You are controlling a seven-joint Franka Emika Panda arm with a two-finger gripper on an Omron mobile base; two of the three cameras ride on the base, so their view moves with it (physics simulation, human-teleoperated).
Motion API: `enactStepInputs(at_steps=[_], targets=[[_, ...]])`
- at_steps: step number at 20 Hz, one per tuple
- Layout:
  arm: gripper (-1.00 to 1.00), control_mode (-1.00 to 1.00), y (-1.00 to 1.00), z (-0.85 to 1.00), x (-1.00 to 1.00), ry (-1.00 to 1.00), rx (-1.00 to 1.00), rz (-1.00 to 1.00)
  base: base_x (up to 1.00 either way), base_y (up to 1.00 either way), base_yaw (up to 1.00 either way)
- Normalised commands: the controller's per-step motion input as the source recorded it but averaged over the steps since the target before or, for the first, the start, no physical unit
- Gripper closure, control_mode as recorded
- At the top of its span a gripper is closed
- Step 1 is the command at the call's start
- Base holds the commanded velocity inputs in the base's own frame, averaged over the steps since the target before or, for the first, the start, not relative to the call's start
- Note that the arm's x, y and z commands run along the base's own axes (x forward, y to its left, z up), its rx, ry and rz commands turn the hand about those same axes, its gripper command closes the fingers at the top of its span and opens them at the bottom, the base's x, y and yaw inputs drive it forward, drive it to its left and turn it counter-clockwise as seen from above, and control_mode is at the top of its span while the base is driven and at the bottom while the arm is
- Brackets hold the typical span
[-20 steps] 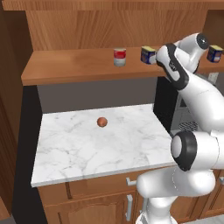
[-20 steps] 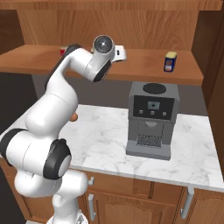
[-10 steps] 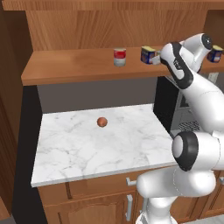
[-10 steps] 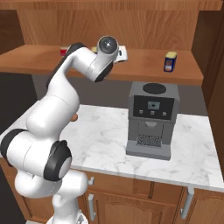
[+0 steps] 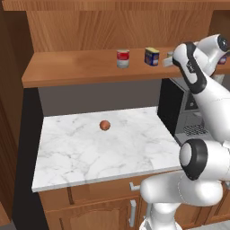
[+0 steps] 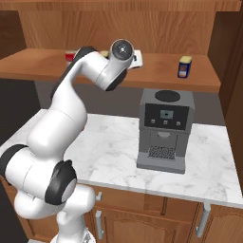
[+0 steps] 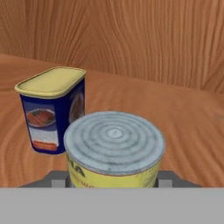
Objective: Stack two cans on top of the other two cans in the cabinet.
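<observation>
The yellow-labelled can with its ribbed silver top sat upright right in front of the hand camera, over the cabinet shelf. The tool had closed around it, a grey finger pressed against each side of the label. Its base was hidden, so I could not tell whether it rested on the plank or hung just above it.

Just behind it and to the left in the hand view stood a dark blue can with a yellow lid, upright on the shelf and apart from the held can. In the left base view this blue can stood near the red-and-white can, the two side by side but not touching, with the arm's hand reaching in just to the right of them.

A second dark blue can stood alone well off toward the far right end of the shelf, above the coffee machine. No can was stacked on another.

Below the shelf, the white marble tabletop carried a small orange-brown ball, well apart from the coffee machine.
</observation>
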Motion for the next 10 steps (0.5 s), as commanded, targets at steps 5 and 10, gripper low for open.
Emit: enactStepInputs(at_steps=[5,10], targets=[[1.0,-1.0,-0.22,0.26,-0.27,0.0,0.0,-0.05,0.0,0.0,0.0],[1.0,-1.0,-0.17,0.31,-0.16,0.0,0.0,-0.14,0.0,0.0,0.0]])
